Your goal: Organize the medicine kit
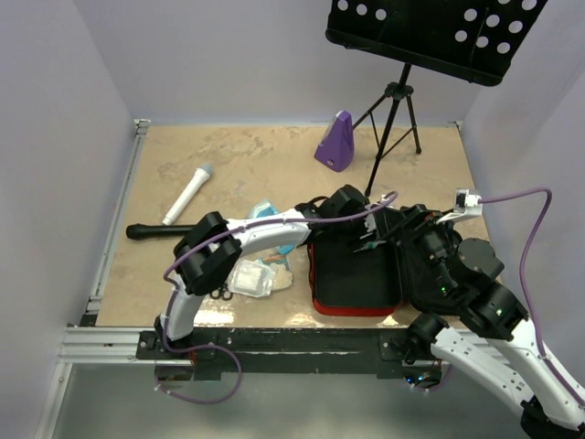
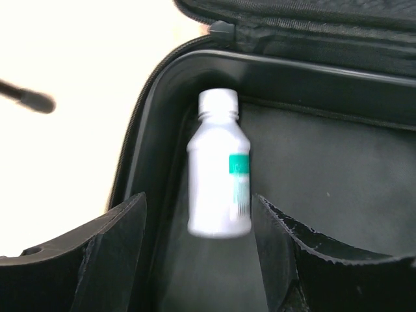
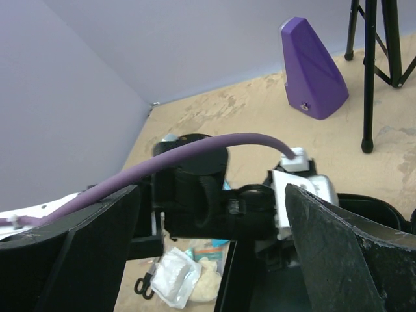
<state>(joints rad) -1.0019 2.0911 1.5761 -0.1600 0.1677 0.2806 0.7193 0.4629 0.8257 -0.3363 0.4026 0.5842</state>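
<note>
The medicine kit (image 1: 356,309) lies open in the table's front middle, with black lining and a red rim. My left gripper (image 1: 373,236) reaches over it from the left. In the left wrist view its jaws (image 2: 198,198) stand wide open. A white bottle (image 2: 218,172) with a teal label, blurred, sits between them without touching them, by the kit's rim (image 2: 149,130) against the black lining. My right gripper (image 1: 413,225) hovers over the kit's right half. It is open and empty (image 3: 211,188), facing the left arm's wrist (image 3: 201,195).
Loose packets (image 1: 251,277) and scissors (image 1: 219,293) lie left of the kit. A white microphone (image 1: 187,194) and a black handle (image 1: 151,231) lie farther left. A purple metronome (image 1: 335,142) and a music stand (image 1: 430,32) stand at the back.
</note>
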